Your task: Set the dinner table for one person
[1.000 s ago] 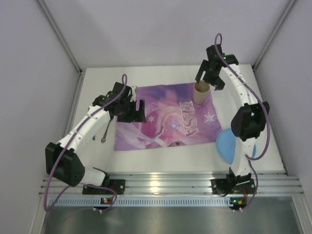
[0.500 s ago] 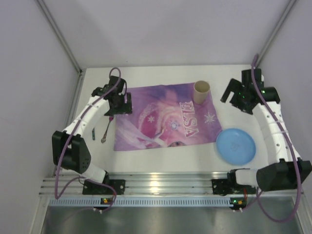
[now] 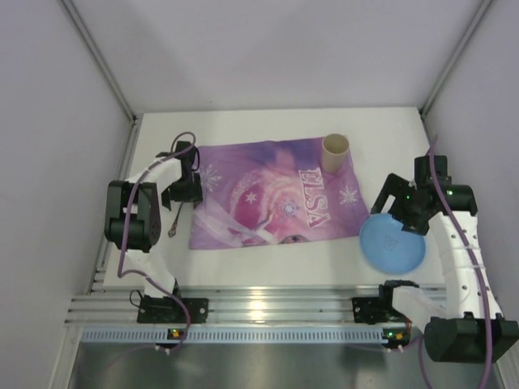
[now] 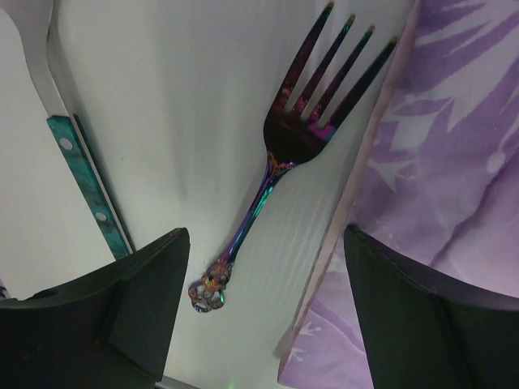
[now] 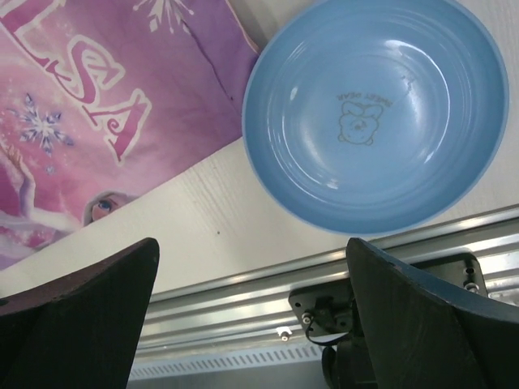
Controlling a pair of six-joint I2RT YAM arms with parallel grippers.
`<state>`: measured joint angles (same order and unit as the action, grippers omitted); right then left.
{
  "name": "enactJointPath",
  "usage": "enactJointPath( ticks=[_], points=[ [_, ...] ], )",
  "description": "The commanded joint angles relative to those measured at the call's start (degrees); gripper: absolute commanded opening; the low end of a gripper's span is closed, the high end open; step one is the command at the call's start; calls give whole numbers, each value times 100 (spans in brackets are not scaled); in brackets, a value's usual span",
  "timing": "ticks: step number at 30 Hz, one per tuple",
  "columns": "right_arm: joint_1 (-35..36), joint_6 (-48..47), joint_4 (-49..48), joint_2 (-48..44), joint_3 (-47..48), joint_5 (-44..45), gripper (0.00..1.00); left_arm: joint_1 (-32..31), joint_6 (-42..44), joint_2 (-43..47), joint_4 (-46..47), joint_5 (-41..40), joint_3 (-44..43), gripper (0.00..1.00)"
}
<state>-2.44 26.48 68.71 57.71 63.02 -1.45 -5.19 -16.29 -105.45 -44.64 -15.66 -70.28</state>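
- The metal rail at the near edge carries both arm bases; the right base is partly hidden behind its own arm.
- The blue plate lies on the white desk at the near right, just beside the corner of the purple placemat. I cannot tell whether rim and mat touch.
- From above, the plate's far right rim is covered by the right arm. A faint bear print sits at its centre, with lettering too small to read.
- The right gripper hangs over the plate's far right side, jaws spread wide and empty.
- The left gripper hangs over the fork, jaws wide apart with nothing between them.
- The fork lies flat on the desk along the placemat's left edge. From above, its tines are hidden under the gripper.
- A teal riveted handle, seemingly a knife, lies left of the fork. A finger cuts off its lower end, and the blade is hard to make out.
- The beige cup stands upright on the placemat's far right corner.
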Motion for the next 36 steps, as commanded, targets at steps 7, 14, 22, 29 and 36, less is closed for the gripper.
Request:
enactJointPath(
  ticks=[7,14,22,29,36],
  points=[
    [6,-178,450,-322,123,-162,99,378,47,-178,527,-359,120,80],
    [182,-222,372,-41,342,-92,99,449,100,7,571,-104,269,71],
    [374,-222,196,249,474,-110,99,484,179,779,729,133,700,70],
    [446,-231,99,363,456,-118,99,660,-14,1035,738,423,762,69],
    [516,-240,29,486,474,-109,99,677,47,825,799,458,682,68]
  ],
)
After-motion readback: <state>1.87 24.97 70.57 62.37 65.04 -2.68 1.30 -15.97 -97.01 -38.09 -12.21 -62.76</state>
